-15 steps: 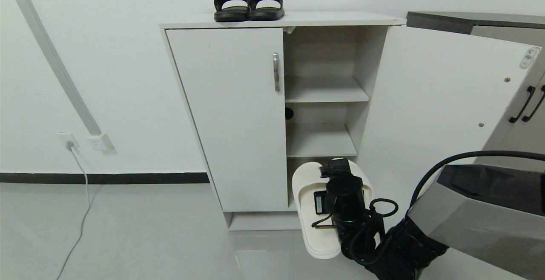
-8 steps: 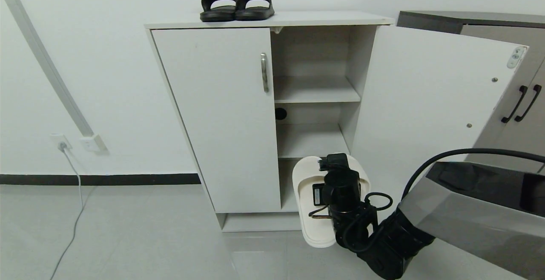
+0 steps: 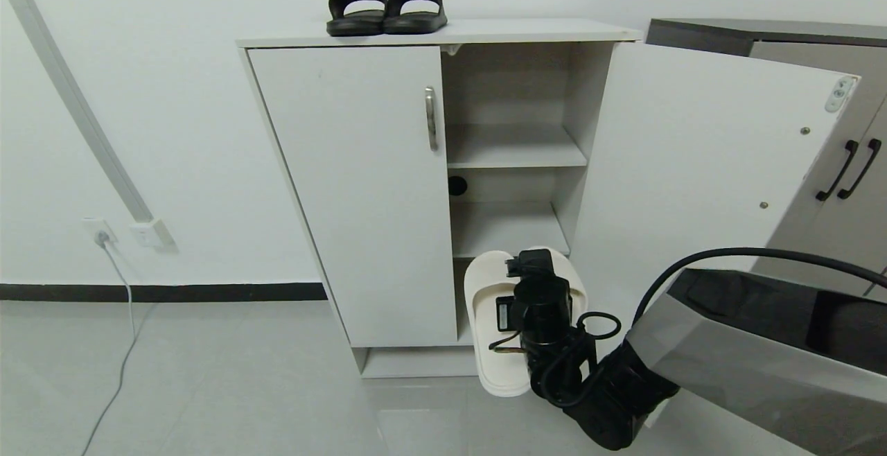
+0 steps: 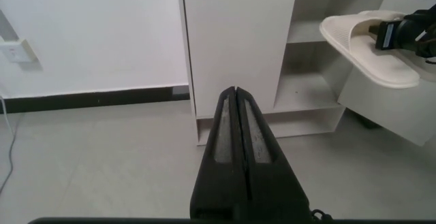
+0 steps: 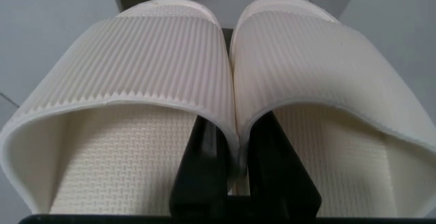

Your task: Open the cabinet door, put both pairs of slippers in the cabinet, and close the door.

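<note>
Right jaws pinch white slippers (image 3: 481,331) by the inner straps, likely so the pair carries as one, at cabinet's (image 3: 360,193) bottom opening. Black slippers (image 3: 364,24) on top. Left jaws closed, empty.

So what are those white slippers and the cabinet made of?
The white slippers look like soft foam or rubber: matte, moulded ribbed straps, pebbled footbeds. The cabinet looks like white laminated board, smooth and flat; its handle seems brushed metal.
</note>
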### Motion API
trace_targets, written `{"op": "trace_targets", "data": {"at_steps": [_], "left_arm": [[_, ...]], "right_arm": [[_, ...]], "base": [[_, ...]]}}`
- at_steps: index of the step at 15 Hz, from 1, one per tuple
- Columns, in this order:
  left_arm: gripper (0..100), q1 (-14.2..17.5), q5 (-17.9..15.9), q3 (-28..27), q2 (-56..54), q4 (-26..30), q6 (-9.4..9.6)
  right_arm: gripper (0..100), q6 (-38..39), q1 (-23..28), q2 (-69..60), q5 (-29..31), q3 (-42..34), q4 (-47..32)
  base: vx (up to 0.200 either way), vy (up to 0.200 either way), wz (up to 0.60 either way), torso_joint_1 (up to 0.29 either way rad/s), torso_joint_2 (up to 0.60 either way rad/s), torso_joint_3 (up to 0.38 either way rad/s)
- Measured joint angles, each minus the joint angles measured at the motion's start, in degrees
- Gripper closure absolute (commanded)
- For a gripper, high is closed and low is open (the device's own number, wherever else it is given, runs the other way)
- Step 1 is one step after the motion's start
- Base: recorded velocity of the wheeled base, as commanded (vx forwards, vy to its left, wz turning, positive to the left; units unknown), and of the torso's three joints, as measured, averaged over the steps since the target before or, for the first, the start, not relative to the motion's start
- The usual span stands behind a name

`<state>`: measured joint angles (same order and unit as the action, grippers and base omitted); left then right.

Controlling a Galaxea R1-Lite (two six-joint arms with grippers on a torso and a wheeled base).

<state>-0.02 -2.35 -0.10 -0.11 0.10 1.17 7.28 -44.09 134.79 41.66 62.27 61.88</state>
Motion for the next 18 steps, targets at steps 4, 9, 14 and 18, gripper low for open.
{"op": "trace_targets", "data": {"at_steps": [4,9,14,18], "left_arm": [[100,0.0,0.0,0.0,0.0,0.0,-0.02],[100,0.0,0.0,0.0,0.0,0.0,0.05],[100,0.0,0.0,0.0,0.0,0.0,0.06],[100,0.0,0.0,0.0,0.0,0.0,0.06]], "right_arm": [[100,-0.1,0.4,2.1,-0.5,0.5,3.6],[100,0.0,1.0,4.0,-1.8,1.0,5.2],[100,0.0,1.1,5.0,-2.4,1.1,5.7],[100,0.0,1.2,5.4,-2.4,1.1,5.8]], "base": [[0.0,0.0,0.0,0.0,0.0,0.0],[0.0,0.0,0.0,0.0,0.0,0.0],[0.0,0.0,0.0,0.003,0.0,-0.146],[0.0,0.0,0.0,0.002,0.0,-0.198]]}}
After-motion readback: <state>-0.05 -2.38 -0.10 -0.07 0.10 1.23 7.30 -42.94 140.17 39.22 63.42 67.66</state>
